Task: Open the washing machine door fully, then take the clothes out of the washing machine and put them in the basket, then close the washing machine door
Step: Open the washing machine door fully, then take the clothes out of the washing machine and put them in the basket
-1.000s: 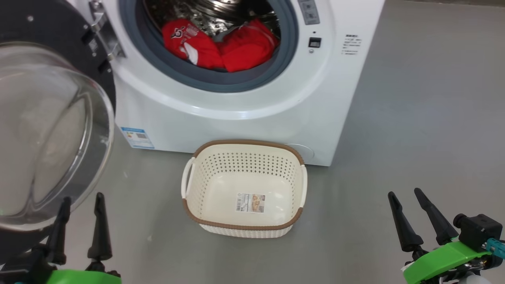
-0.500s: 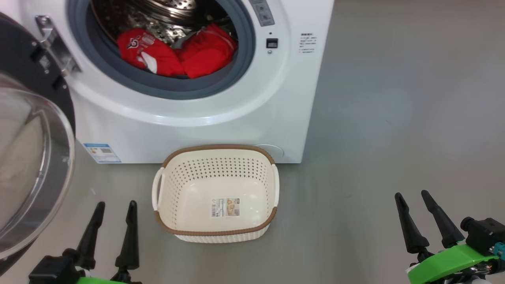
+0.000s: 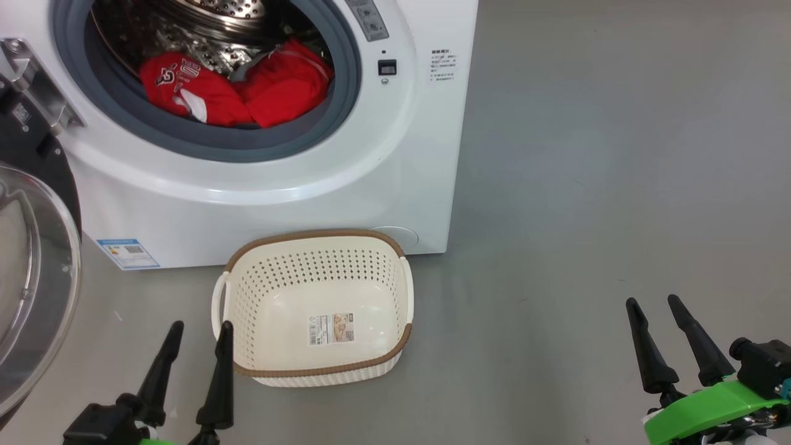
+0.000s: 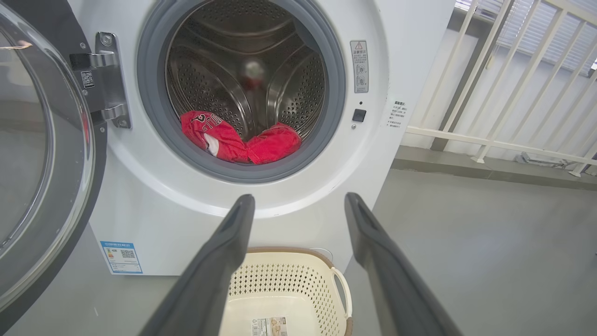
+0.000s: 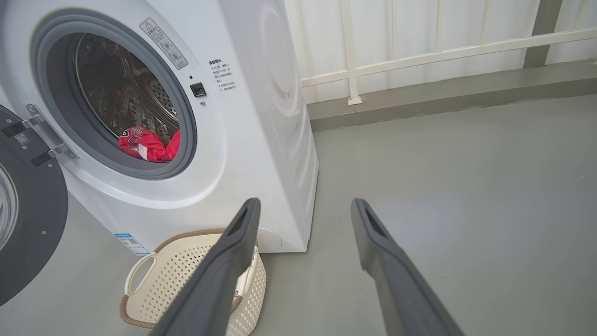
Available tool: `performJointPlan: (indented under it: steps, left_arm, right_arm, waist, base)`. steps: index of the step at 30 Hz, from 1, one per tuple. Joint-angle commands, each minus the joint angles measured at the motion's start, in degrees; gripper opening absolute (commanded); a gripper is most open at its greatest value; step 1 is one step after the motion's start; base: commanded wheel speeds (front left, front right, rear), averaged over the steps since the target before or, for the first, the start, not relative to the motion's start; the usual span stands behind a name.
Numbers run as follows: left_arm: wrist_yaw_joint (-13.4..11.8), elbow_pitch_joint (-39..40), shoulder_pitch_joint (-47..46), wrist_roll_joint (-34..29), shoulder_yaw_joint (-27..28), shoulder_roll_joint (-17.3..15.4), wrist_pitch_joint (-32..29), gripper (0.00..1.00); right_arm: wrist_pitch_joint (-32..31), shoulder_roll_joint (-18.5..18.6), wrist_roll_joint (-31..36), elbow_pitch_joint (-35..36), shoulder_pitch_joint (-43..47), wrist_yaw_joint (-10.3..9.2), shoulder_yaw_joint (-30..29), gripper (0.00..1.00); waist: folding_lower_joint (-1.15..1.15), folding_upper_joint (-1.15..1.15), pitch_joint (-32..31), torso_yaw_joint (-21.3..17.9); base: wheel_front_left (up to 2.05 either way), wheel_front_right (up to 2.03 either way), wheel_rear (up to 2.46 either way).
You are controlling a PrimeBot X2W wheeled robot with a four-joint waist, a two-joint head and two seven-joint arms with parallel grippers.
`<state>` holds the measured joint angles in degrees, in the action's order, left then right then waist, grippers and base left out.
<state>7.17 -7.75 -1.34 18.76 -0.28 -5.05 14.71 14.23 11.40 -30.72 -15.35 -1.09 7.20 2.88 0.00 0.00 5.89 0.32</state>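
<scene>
- The washing machine door (image 3: 28, 266) is seen swung wide open at the left of the head view. It is carried by a metal hinge (image 3: 37, 93) on the washing machine (image 3: 296, 198).
- The clothes (image 3: 235, 93) are found inside the steel drum (image 3: 216, 12), heaped low against the grey gasket (image 3: 185, 145). White lettering is borne by the left garment, but it seems too small to be read with certainty.
- The basket (image 3: 315, 237) is set on the grey floor (image 3: 587, 185), just in front of the machine, and a sticker (image 3: 332, 329) is shown on its bottom.
- The left gripper (image 3: 202, 326) is held low by the basket's near left corner. Its fingers are spread wide and nothing is gripped.
- The right gripper (image 3: 652, 301) is held over bare floor, well apart from the basket. Its fingers are likewise spread wide and nothing is grasped.
</scene>
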Motion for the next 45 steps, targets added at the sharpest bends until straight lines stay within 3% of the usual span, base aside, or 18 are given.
performJointPlan:
  steps: [1, 25, 45]
  left_arm:
    - [0.32, 1.55, -0.68, 0.31, 1.69, -1.31, 0.29, 1.0]
    - [0.32, 2.09, -0.96, 1.57, 0.75, -1.9, 0.29, 1.0]
    - [0.32, 1.17, -3.2, 2.58, 1.33, -2.24, 0.29, 1.0]
  right_arm:
    - [0.77, 0.73, 0.69, 1.45, 0.28, 0.29, 0.92, 1.0]
    - [0.77, 0.8, 0.82, 1.66, -0.16, 0.29, 1.39, 1.0]
    - [0.77, 0.27, 0.92, 1.56, -1.13, 0.29, 2.09, 1.0]
  waist:
    - [0.0, 0.0, -0.07, -0.02]
    - [0.0, 0.0, 0.26, 0.69]
    - [0.0, 0.0, 1.54, 0.72]
  base:
    - [0.0, 0.0, 0.0]
    - [0.02, -0.03, 0.01]
    - [1.0, -1.05, 0.05]
